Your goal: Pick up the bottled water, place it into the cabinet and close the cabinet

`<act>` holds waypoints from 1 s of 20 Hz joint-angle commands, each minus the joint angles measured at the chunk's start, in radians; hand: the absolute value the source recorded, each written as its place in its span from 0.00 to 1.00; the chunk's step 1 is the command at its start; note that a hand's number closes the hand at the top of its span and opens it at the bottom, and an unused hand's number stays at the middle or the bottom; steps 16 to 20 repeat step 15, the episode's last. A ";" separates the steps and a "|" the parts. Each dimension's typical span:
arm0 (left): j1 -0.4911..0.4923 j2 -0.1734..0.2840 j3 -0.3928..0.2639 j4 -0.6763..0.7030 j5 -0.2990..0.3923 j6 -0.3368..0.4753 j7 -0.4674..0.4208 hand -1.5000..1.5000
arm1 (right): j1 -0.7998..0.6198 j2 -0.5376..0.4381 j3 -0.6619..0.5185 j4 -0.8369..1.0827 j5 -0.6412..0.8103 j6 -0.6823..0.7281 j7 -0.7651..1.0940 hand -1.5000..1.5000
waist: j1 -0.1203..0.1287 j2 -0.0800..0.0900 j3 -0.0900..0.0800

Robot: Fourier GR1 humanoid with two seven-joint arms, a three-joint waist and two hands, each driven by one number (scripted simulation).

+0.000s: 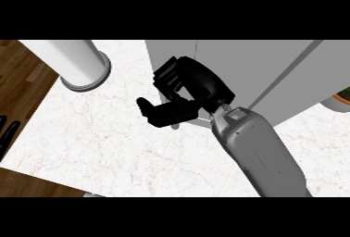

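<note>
So the right hand (183, 92) sits pretty much dead center, with its grey forearm (259, 152) coming up from about 5 o'clock. The fingers are curled in and the thumb sticks out toward 9 o'clock, but honestly I can't tell if it's got anything in there or is just bunched up. The hand is right against the front of the grey cabinet (246, 65), which fills the 12 to 2 o'clock area. There's a vertical seam on the cabinet face just above the hand, and a darker strip runs diagonally from 1 o'clock down toward the wrist.

The bottled water doesn't show anywhere I can make out. If it's in that hand, the fingers hide it completely.

Over at 10 to 11 o'clock a white cylinder (78, 62) with a grey-rimmed end stands on the white marble counter (103, 139), well apart from the hand. Wood floor (21, 74) shows at 9 o'clock past the counter edge. Something dark green (342, 98) peeks in at 3 o'clock, cut off by the edge.

The left hand (7, 132) only shows as a couple of dark finger shapes at the 9 o'clock edge, too little to say how they're set.
</note>
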 commanded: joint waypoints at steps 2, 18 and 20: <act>0.010 -0.004 0.007 0.018 -0.003 -0.021 -0.010 0.00 | -0.181 0.014 -0.088 0.202 0.035 -0.146 -0.072 1.00 | -0.010 0.006 -0.001; 0.031 -0.034 0.021 0.020 -0.001 -0.009 -0.029 0.00 | -0.254 0.015 -0.096 0.340 -0.102 -0.364 -0.153 0.00 | -0.042 0.006 0.002; 0.031 -0.034 0.021 0.020 -0.001 -0.009 -0.029 0.00 | -0.254 0.015 -0.096 0.340 -0.102 -0.364 -0.153 0.00 | -0.042 0.006 0.002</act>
